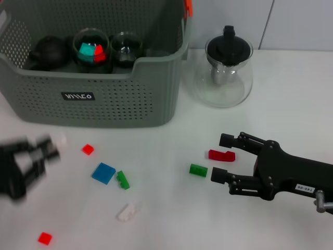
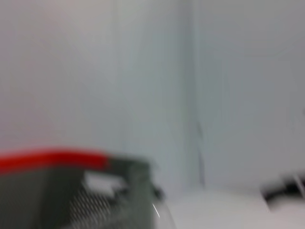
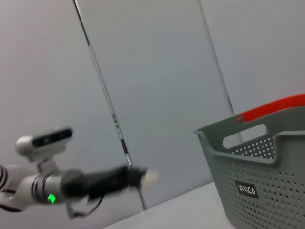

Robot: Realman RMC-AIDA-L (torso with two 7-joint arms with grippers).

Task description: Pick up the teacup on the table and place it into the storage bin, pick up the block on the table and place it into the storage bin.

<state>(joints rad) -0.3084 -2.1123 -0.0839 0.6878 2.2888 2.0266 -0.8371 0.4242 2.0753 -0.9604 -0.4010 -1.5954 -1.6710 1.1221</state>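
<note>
- My right gripper [image 1: 217, 157] sits at the lower right of the head view, fingers spread, with a red block [image 1: 221, 155] lying between them on the table [image 1: 291, 112].
- A green block [image 1: 198, 170] lies just beside the lower fingertip.
- My left gripper [image 1: 48, 147], at the left edge, is blurred; it is nearly closed, most likely on an object.
- The storage bin [image 1: 125, 99] fills the upper left, holding a teacup [image 1: 91, 49] with blocks inside.
</note>
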